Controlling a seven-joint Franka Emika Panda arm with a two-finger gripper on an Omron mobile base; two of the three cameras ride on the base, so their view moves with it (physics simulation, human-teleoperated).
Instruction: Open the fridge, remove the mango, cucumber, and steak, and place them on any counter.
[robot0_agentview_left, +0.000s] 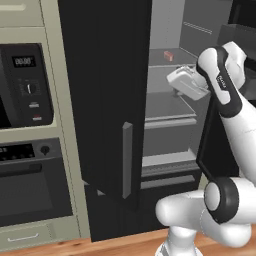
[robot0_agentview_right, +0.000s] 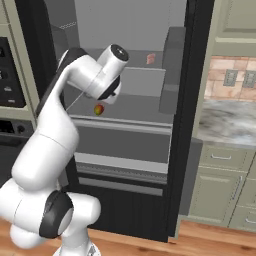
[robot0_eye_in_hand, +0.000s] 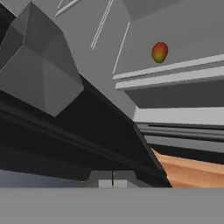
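Fridge (robot0_agentview_left: 105, 100) standing with both doors swung open, light grey shelves showing between them. Left door (robot0_agentview_left: 107, 75) hanging out toward the camera, grey bar handle (robot0_agentview_left: 127, 160) on its near edge. Mango (robot0_agentview_right: 99, 109) lying on a middle shelf (robot0_agentview_right: 135, 107), left part, just behind the arm's forearm in the right base view; same fruit (robot0_eye_in_hand: 160, 52) up on the shelf edge in the hand view, well apart from the fingertips. Steak (robot0_agentview_right: 151, 58) on the shelf above, far back and right of the mango; seen too as a small reddish block (robot0_agentview_left: 168, 55) in the left base view. Gripper (robot0_eye_in_hand: 113, 183) reaching in at shelf height, fingers pressed together, nothing between them. Counter (robot0_agentview_right: 227, 122) to the right of the fridge, over green cabinets. Oven (robot0_agentview_left: 30, 180) and microwave (robot0_agentview_left: 22, 85) to the left
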